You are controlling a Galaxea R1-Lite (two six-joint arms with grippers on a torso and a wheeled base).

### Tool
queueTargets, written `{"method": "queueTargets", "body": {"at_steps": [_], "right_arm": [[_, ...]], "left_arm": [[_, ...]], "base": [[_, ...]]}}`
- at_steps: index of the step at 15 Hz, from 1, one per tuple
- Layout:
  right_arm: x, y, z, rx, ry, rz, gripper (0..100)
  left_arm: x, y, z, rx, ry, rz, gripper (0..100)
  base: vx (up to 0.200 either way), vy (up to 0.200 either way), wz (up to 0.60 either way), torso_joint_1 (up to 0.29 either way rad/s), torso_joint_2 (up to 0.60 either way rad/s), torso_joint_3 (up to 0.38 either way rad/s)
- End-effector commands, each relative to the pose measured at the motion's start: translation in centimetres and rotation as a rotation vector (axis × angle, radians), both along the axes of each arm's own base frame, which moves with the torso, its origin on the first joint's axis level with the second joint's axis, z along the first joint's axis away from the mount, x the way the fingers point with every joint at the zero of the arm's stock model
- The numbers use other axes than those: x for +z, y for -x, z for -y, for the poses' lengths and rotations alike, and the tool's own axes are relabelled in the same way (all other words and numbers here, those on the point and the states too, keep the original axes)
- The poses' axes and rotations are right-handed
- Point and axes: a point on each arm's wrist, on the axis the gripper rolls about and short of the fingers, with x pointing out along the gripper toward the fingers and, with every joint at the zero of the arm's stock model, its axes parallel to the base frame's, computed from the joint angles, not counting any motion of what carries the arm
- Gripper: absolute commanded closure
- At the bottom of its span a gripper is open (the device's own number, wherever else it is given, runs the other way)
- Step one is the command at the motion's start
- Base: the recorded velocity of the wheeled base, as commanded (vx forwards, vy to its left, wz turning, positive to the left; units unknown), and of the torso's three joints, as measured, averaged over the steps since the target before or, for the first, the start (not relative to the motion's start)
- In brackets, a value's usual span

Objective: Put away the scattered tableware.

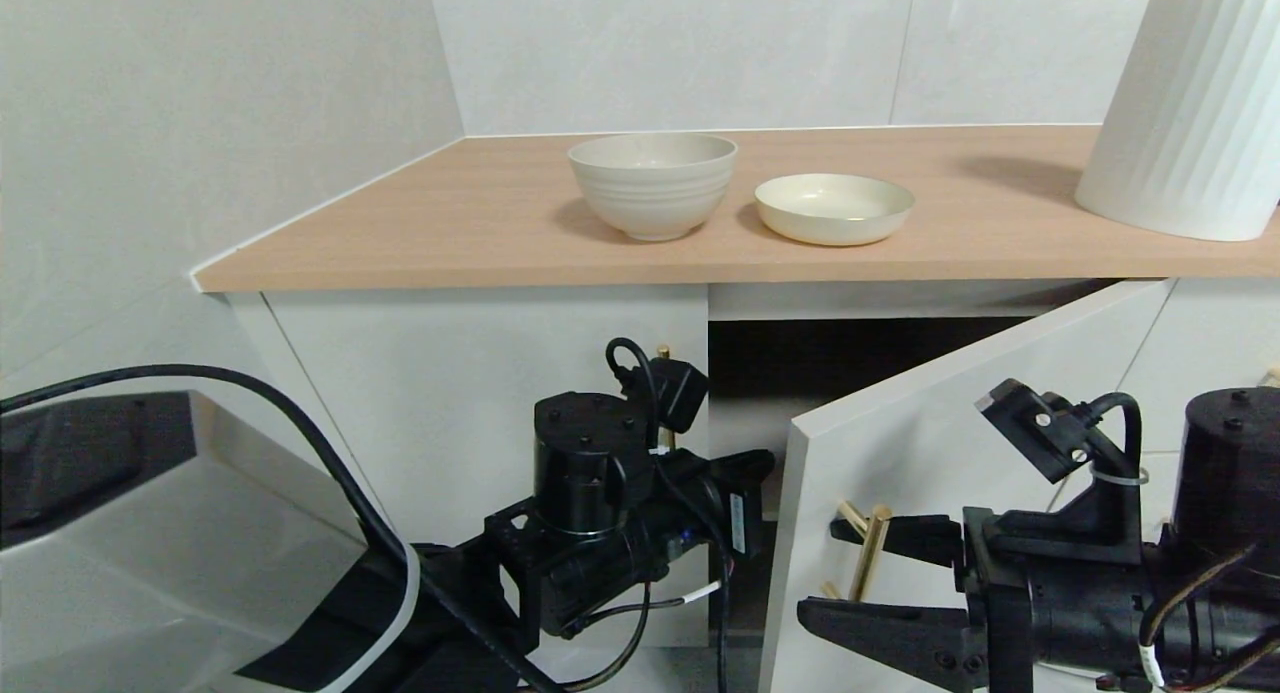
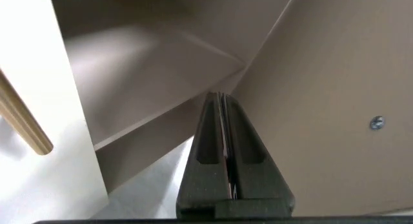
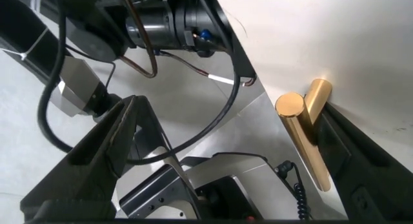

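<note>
Wooden desk [image 1: 480,238] above a white cabinet [image 1: 480,393], its right-hand door [image 1: 980,393] swung partly open on a dark interior. A tall white fluted object [image 1: 1190,113] stands at the desk's far right, well apart from the tableware. The task's things sit side by side near the middle of the desk. The cream ribbed bowl [image 1: 653,183] is upright on the left, and the shallow cream dish [image 1: 833,208] is just beside it on the right, the two not touching. Both appear rigid, smooth and glazed, so they are probably slippery under hard fingers and liable to chip or break if dropped. The bowl looks the heavier and is best taken at its rim, with one finger inside and one outside the wall. The dish is lighter, but its low sloping edge offers little purchase, so it calls for a pinch across the raised rim at the near side. The left gripper [image 2: 221,104] has its fingers pressed together, with nothing between them, and points into the cabinet opening. The right gripper [image 1: 820,568] has its fingers spread apart above and below the door's brass handle [image 1: 868,553], not clamped on it.
</note>
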Motion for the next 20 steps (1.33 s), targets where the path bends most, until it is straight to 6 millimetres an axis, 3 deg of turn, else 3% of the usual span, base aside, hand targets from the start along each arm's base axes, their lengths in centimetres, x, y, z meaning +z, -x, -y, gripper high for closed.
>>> {"method": "queueTargets", "body": {"at_steps": [1,8,13,17,20], "right_arm": [[0.1,-0.3,0.7,-0.042,0.001,0.008,0],[-0.8,-1.3,1.7,-0.113,0.094,0.054,0],[2.4,2.1,4.1,-0.105,0.152,-0.017,0],[2.6,5.5,6.5,-0.094,0.188,-0.065,0],[2.1,6.8,7.4,-0.098,0.186,-0.061,0]], "left_arm": [[0.0,0.0,0.0,0.000,0.002,0.001,100],[0.2,0.0,0.0,0.002,0.005,0.004,100],[0.3,0.1,-0.1,0.001,0.005,0.006,100],[0.5,0.5,-0.5,-0.003,-0.004,0.007,100],[0.0,0.7,-0.1,-0.017,-0.015,-0.003,100]], "base": [[0.000,0.000,0.00,0.000,0.00,0.000],[0.000,0.000,0.00,0.000,0.00,0.000],[0.000,0.000,0.00,0.000,0.00,0.000],[0.000,0.000,0.00,0.000,0.00,0.000],[0.000,0.000,0.00,0.000,0.00,0.000]]}}
